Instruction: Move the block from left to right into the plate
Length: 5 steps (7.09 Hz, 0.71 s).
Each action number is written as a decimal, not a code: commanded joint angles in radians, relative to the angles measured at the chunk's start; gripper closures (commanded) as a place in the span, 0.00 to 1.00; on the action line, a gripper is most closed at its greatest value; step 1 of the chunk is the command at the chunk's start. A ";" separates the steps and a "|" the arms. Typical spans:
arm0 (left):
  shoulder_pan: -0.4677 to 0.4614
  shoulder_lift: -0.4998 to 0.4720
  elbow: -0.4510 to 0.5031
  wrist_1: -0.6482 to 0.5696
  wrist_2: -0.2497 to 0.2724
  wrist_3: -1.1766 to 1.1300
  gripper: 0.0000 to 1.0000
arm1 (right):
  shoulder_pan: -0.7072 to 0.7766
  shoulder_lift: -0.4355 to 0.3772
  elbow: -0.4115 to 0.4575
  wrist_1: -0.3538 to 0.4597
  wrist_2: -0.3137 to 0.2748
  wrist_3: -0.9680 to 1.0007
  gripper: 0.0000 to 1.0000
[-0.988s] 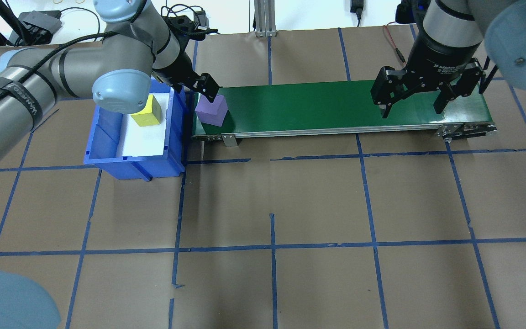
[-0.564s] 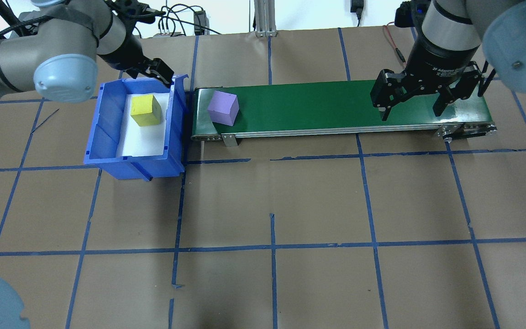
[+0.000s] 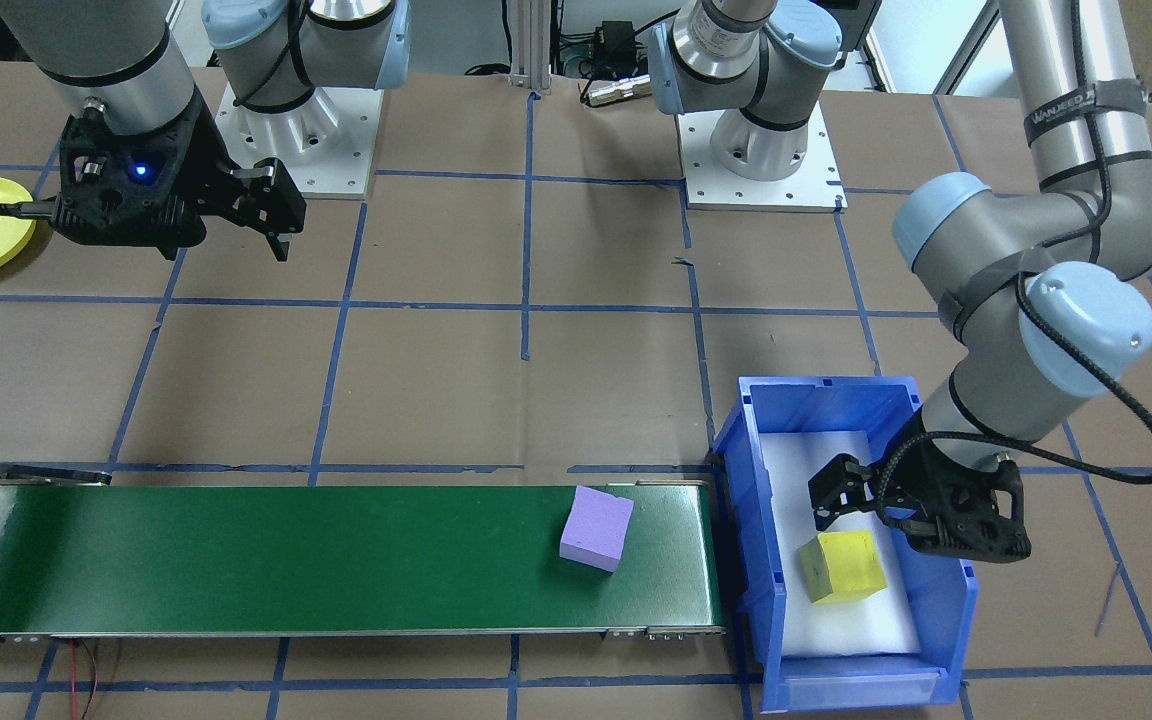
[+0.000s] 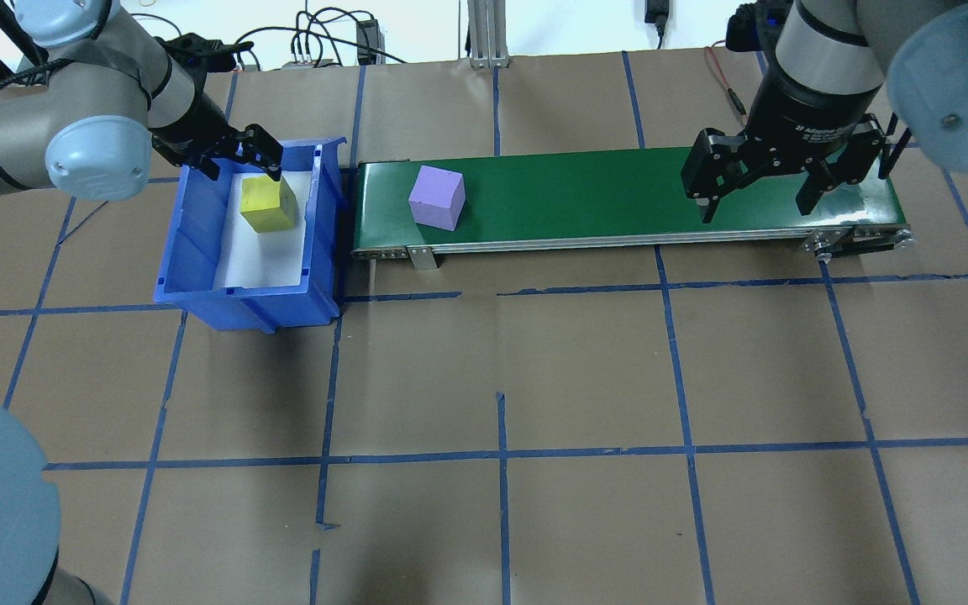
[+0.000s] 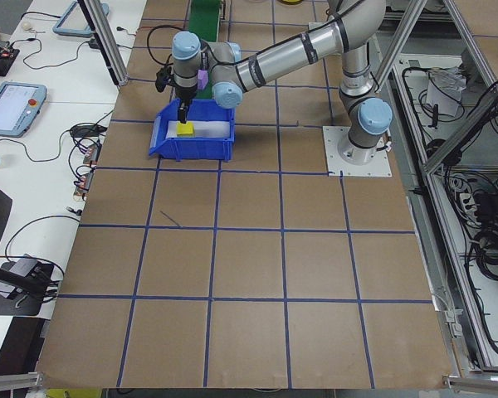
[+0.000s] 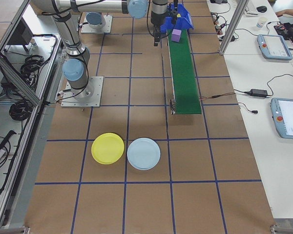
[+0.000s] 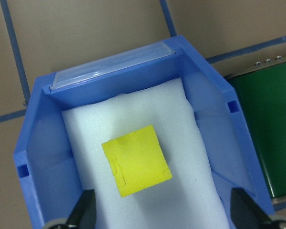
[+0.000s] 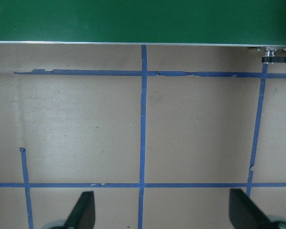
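two blocks (image 4: 437, 196) (image 4: 266, 203), two plates (image 6: 107, 148) (image 6: 143, 153), one bin (image 4: 198, 252)

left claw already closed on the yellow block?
No. In the left wrist view the yellow block lies free on the white foam, with the left claw fingers spread wide and clear of it.

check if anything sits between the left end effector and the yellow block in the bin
Nothing visible does. The left end effector hangs open over the blue bin, and the yellow block lies alone on the white foam with clear space above it.
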 commanded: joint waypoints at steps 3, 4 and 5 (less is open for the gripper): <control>0.000 -0.126 -0.003 0.038 0.000 -0.178 0.01 | 0.000 0.000 0.000 -0.003 -0.001 0.000 0.00; 0.002 -0.143 -0.003 0.058 0.000 -0.178 0.02 | 0.000 0.000 0.000 -0.003 0.001 0.000 0.00; 0.000 -0.152 -0.002 0.082 0.002 -0.175 0.21 | 0.000 0.000 0.000 -0.003 0.001 0.000 0.00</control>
